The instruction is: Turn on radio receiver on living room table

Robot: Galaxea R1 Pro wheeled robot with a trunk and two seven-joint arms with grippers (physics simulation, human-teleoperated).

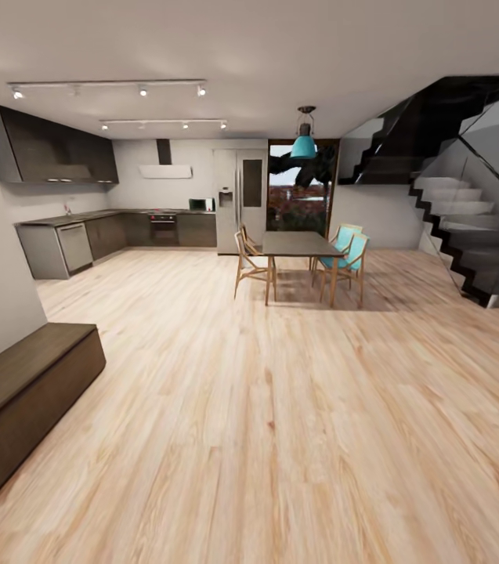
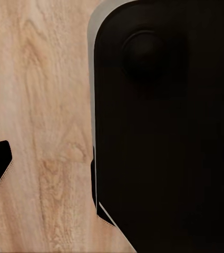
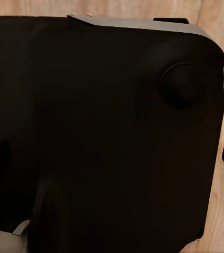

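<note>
Pale wood-plank floor stretches ahead of me to a dark dining table with turquoise-backed chairs, kitchen counters left, black staircase right. My grippers' opening I cannot tell.

We see our base as a broad matte black slab with rounded corners, edged by a thin pale grey rim, with a low round black knob raised near one corner of its surface.
</note>
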